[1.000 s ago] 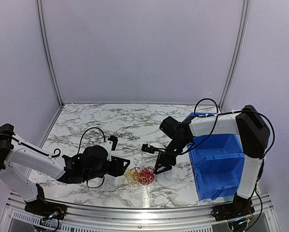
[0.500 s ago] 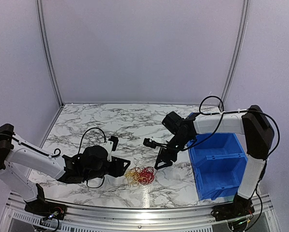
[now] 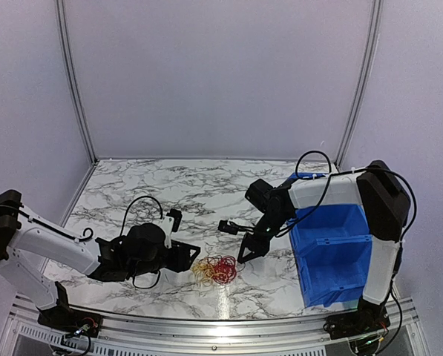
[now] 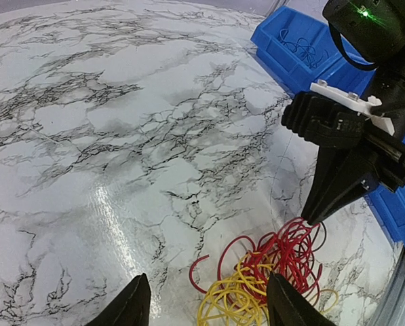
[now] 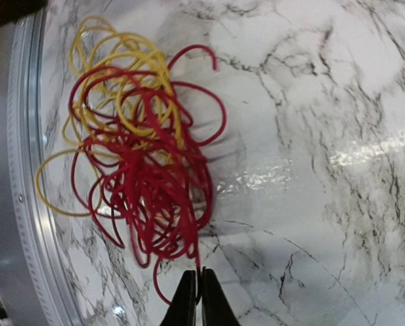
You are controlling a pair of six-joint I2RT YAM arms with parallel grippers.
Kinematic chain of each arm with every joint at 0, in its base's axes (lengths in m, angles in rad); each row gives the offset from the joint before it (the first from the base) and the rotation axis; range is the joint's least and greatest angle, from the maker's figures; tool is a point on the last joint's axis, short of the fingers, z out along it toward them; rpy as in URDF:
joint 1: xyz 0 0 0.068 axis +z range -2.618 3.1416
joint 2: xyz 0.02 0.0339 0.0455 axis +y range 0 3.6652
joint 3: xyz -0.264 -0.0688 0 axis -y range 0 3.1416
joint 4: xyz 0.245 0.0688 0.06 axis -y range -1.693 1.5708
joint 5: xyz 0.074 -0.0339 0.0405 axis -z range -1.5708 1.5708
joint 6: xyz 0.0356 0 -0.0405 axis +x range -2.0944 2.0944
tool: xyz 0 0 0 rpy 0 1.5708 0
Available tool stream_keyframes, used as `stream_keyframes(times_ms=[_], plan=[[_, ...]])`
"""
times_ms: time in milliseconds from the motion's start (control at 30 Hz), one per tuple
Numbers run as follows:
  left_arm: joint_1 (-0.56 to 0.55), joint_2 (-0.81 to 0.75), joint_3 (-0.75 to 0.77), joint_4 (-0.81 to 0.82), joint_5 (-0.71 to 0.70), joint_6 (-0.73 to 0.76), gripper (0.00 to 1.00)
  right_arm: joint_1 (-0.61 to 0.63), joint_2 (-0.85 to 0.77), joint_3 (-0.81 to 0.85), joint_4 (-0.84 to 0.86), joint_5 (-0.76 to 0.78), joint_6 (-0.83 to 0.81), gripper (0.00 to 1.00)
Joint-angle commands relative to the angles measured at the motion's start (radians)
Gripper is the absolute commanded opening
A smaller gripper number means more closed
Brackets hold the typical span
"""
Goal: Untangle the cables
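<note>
The cables (image 3: 215, 270), a red and yellow tangle, lie near the middle of the bench's (image 3: 169, 185) near edge. The right end effector (image 5: 197, 296) is pinched on a red strand at the tangle's rim. The left end effector (image 4: 209, 309) stands apart just beside the tangle. Bare marble runs to the far edge, and a blue bin (image 3: 332, 252) sits along the right edge.

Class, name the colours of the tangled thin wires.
The tangled thin wires are red and yellow; right wrist view.

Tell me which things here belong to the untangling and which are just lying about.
In the job: red and yellow cable tangle; right claw, pinched on a red strand; left claw, open beside it.
Lying about: blue bin; marble table.
</note>
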Motion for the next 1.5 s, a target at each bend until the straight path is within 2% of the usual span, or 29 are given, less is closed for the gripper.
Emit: stream_keyframes(times_ms=[0, 333, 700, 1200, 1467], plan=[[-0.001, 0.023, 0.02, 0.042, 0.051, 0.027, 0.61, 0.003, -0.008, 0.041, -0.021, -0.045, -0.008, 0.0], [-0.047, 0.094, 0.055, 0.206, 0.099, 0.057, 0.63, 0.001, -0.08, 0.073, -0.054, -0.059, -0.003, 0.0], [-0.054, 0.229, 0.071, 0.456, 0.185, -0.025, 0.66, -0.004, -0.096, 0.11, -0.091, -0.137, 0.008, 0.0], [-0.056, 0.4, 0.193, 0.474, 0.096, -0.039, 0.59, -0.008, -0.174, 0.111, -0.126, -0.306, -0.025, 0.0], [-0.049, 0.497, 0.24, 0.471, 0.035, -0.069, 0.53, -0.012, -0.226, 0.23, -0.199, -0.382, -0.061, 0.0]])
